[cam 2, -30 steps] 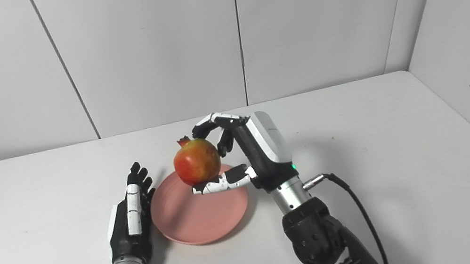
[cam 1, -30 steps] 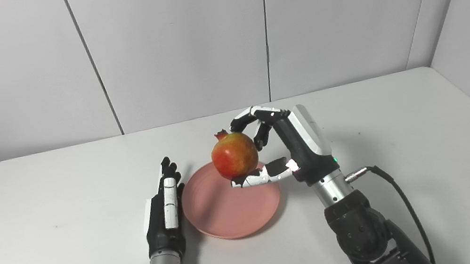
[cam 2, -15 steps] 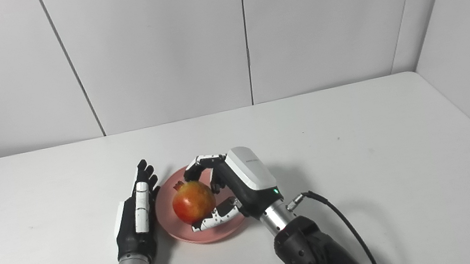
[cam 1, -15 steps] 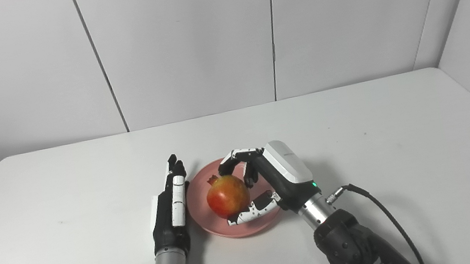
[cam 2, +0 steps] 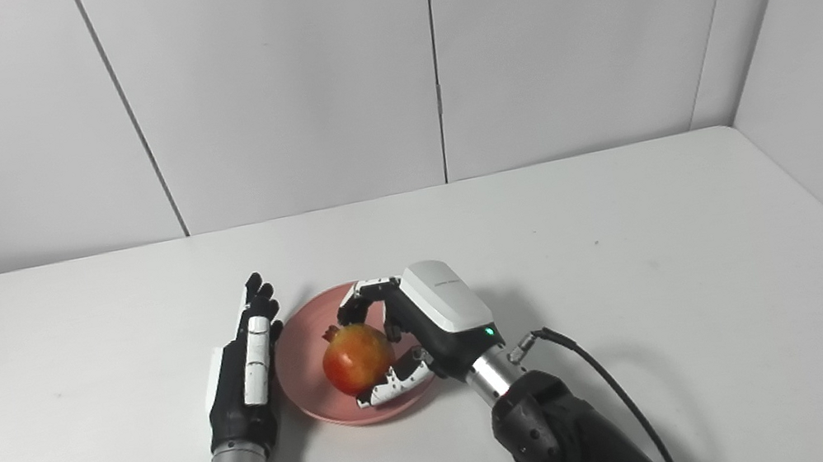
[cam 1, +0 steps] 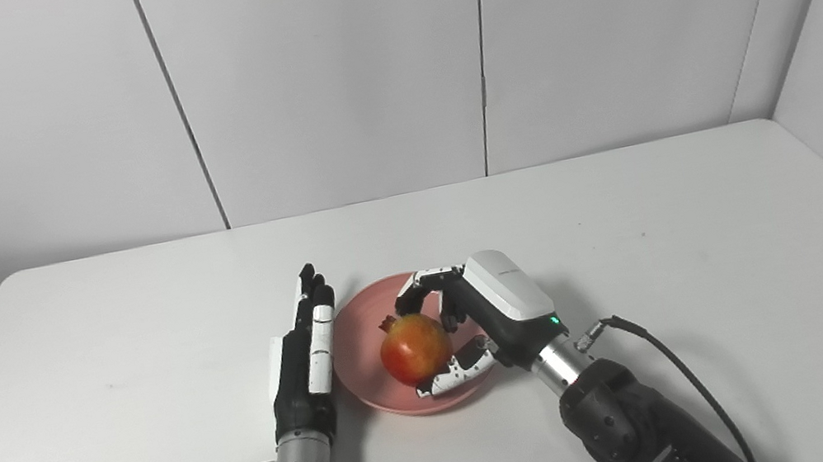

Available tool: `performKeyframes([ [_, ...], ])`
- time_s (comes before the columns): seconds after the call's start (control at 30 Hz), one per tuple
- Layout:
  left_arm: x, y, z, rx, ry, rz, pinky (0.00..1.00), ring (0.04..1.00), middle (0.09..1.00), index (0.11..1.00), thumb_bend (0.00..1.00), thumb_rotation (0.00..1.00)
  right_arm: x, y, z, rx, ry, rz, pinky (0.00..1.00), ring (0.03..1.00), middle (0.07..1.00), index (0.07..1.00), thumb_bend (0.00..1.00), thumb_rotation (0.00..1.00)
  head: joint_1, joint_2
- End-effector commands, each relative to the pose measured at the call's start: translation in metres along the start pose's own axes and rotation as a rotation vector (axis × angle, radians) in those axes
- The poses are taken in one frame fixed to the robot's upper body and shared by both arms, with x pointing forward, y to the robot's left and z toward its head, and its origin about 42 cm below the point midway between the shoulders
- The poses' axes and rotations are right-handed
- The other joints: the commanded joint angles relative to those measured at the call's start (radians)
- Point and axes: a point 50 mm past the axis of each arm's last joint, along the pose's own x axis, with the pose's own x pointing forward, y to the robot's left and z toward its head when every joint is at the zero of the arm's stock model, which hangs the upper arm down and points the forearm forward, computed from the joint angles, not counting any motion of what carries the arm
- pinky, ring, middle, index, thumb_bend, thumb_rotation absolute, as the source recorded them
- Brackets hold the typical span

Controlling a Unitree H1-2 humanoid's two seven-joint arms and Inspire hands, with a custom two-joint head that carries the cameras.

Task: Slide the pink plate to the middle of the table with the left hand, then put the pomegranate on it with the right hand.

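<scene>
Right now the right hand (cam 1: pixel 477 324) is wrapped round the pomegranate (cam 1: pixel 414 347), fingers (cam 1: pixel 421 286) curled over the far side & thumb (cam 1: pixel 458 371) under the near side. Fruit is red w/ a yellow-green patch, crown pointing up-left. It sits low in the pink plate (cam 1: pixel 359 357); can't tell if it touches the plate yet. Plate lies on the white table (cam 1: pixel 628 228), near the front, approx. mid-width. Left hand (cam 1: pixel 306 357) is held upright on its edge just beside the plate's left rim, fingers straight, close together, pointing away from the robot, holding nothing. Its palm side is at the rim; contact can't be confirmed. Right wrist cable (cam 1: pixel 676 362) loops over the table.
</scene>
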Motion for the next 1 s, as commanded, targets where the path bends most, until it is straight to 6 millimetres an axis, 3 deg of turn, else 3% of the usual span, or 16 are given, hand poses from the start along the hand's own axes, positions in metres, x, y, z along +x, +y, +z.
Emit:
performKeyframes([
  [0.0,0.007,-0.003,0.02,0.009,-0.098,0.001,0.99,1.0,1.0,1.0,0.7,1.0,0.018,-0.019,0.011,-0.035,-0.089,-0.035,0.3,0.377,0.434,0.527,0.52,0.0,0.002,-0.002],
  [0.27,0.007,-0.003,0.02,0.014,-0.099,-0.004,0.99,1.0,1.0,1.0,0.7,1.0,0.018,-0.02,0.01,-0.091,-0.1,-0.031,0.38,0.427,0.444,0.522,0.52,0.0,0.005,-0.004],
  [0.3,0.007,-0.002,0.02,0.017,-0.099,-0.004,0.99,1.0,1.0,1.0,0.7,1.0,0.018,-0.02,0.011,-0.102,-0.093,-0.029,0.46,0.491,0.465,0.507,0.53,0.0,0.006,-0.004],
  [0.4,0.007,-0.002,0.02,0.017,-0.103,-0.004,0.99,1.0,1.0,1.0,0.7,1.0,0.016,-0.021,0.014,-0.134,-0.07,-0.014,0.55,0.572,0.507,0.489,0.53,0.0,0.005,-0.006],
  [0.43,0.007,-0.002,0.02,0.017,-0.105,-0.004,0.99,1.0,1.0,1.0,0.69,1.0,0.015,-0.022,0.015,-0.14,-0.065,-0.008,0.64,0.67,0.672,0.495,0.52,0.11,0.006,-0.006],
  [0.47,0.006,-0.002,0.021,0.019,-0.107,-0.005,0.99,1.0,1.0,1.0,0.68,1.0,0.014,-0.022,0.016,-0.138,-0.064,-0.004,0.67,0.711,0.727,0.538,0.56,0.18,0.011,-0.005],
  [0.5,0.006,-0.002,0.021,0.021,-0.108,-0.006,0.98,1.0,1.0,1.0,0.68,1.0,0.014,-0.023,0.017,-0.136,-0.063,-0.002,0.72,0.773,0.796,0.656,0.68,0.34,0.011,-0.005],
  [0.53,0.006,-0.001,0.021,0.025,-0.108,-0.009,0.98,1.0,1.0,1.0,0.68,1.0,0.013,-0.023,0.018,-0.134,-0.066,0.0,0.73,0.78,0.803,0.667,0.69,0.35,0.011,-0.005],
  [0.6,0.005,0.0,0.021,0.034,-0.101,-0.009,0.99,1.0,1.0,1.0,0.68,1.0,0.01,-0.024,0.019,-0.129,-0.071,0.005,0.81,0.857,0.875,0.745,0.74,0.48,0.01,-0.006],
  [0.7,0.004,0.003,0.022,0.04,-0.095,-0.01,0.99,1.0,1.0,1.0,0.71,1.0,0.005,-0.025,0.022,-0.122,-0.077,0.008,0.97,0.976,0.976,0.874,0.77,0.67,0.014,-0.009],
  [0.97,0.001,0.009,0.023,0.042,-0.098,-0.005,0.99,1.0,1.0,1.0,0.72,1.0,-0.01,-0.032,0.031,-0.065,-0.105,-0.067,1.0,1.0,1.0,0.991,0.77,0.78,0.032,-0.003],
])
